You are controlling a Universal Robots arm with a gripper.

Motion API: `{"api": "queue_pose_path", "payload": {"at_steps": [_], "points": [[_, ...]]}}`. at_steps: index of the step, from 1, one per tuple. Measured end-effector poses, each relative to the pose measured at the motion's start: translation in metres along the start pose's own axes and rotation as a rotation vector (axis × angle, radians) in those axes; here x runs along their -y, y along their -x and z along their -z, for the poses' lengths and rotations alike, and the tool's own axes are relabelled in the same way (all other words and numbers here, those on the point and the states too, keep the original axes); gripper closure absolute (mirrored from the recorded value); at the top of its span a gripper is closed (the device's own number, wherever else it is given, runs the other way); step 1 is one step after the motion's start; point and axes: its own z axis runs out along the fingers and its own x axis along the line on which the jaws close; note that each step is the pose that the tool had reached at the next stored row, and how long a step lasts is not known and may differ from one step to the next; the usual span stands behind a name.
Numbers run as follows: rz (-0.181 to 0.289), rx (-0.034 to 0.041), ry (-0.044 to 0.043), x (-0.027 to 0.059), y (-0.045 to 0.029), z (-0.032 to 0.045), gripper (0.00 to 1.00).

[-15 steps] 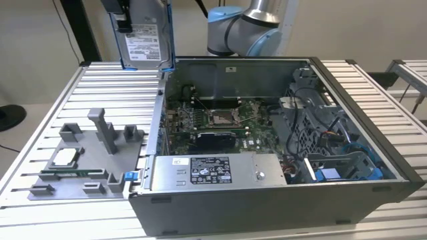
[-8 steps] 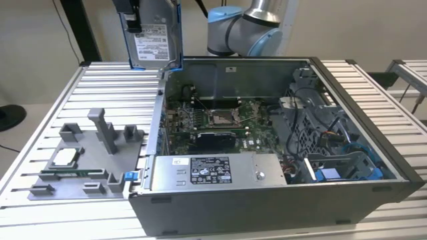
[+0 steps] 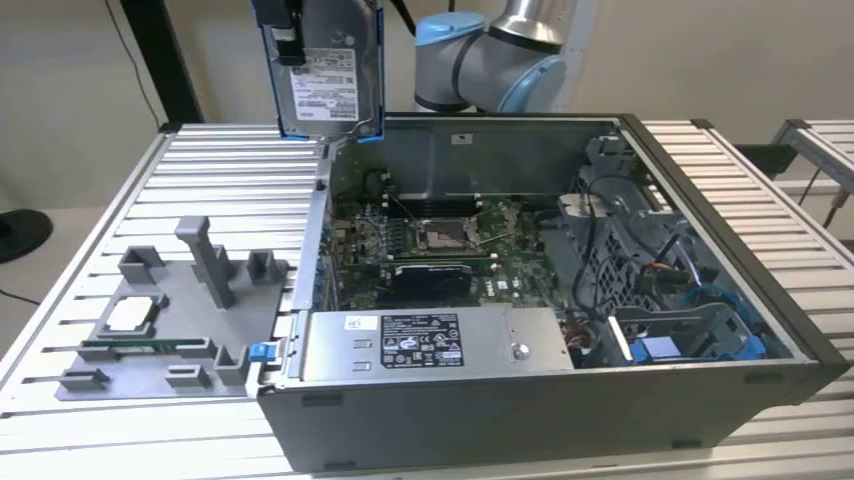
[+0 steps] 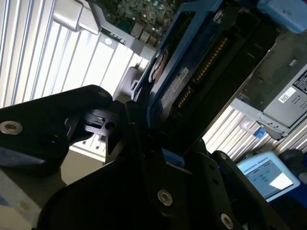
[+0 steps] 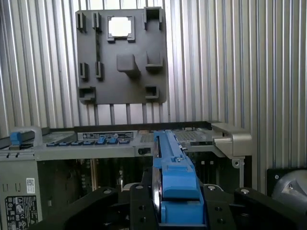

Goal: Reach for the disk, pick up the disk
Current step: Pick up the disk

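claw (image 5: 178, 208): you see it clamped on the disk (image 3: 327, 88) | disk: upright in the air, clear of the desk (image 3: 200, 165), over the open computer case's (image 3: 534, 410) far corner, exterior view's left

The disk (image 3: 327, 75), clamped in the gripper (image 5: 178, 206), hangs over the far corner of the open case (image 3: 534, 420) with clear air under it. On the exterior view's left, bare table (image 3: 227, 170) slats surround a grey fixture plate (image 3: 147, 340) whose 1 tall post (image 3: 200, 250) and low brackets stick up. Inside the case, the motherboard (image 3: 427, 235) floor lies open, hemmed by the power supply (image 3: 427, 345) and the drive cage (image 3: 667, 330) with its cables.
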Motion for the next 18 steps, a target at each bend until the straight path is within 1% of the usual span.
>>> {"api": "queue_pose_path", "payload": {"at_steps": [18], "points": [[0.0,0.0,0.0003,0.0388,0.0028,-0.0003,1.0]]}}
